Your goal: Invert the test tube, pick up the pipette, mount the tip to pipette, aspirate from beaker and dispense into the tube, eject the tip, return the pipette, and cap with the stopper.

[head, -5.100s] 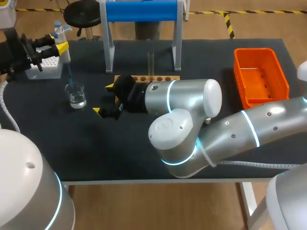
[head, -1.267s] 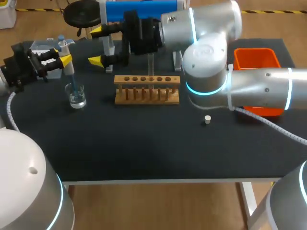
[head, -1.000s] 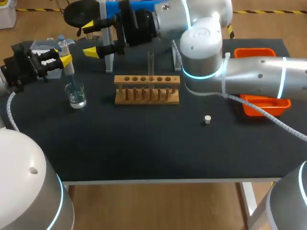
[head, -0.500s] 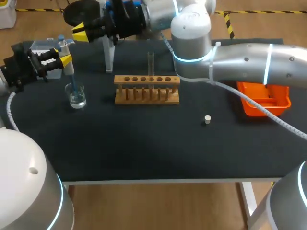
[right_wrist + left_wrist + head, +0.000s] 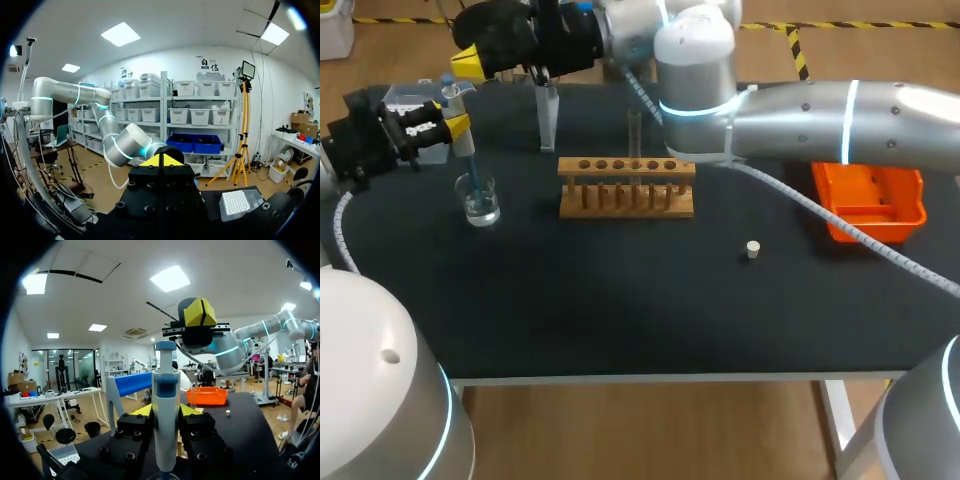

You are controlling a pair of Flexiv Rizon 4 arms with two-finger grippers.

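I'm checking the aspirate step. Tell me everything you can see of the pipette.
The pipette has a white plastic barrel with a blue plunger cap on top and a blue band just below it. It stands upright at the table's left, clamped between the fingers of the left end effector. A slim blue tip is mounted at its lower end and reaches down into the clear beaker, which holds liquid. Whether the tip touches the liquid cannot be told.

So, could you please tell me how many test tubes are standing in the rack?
1. The tube stands upright in a hole near the middle of the rack. The other holes look empty, and nothing covers the rack, so none should be hidden.
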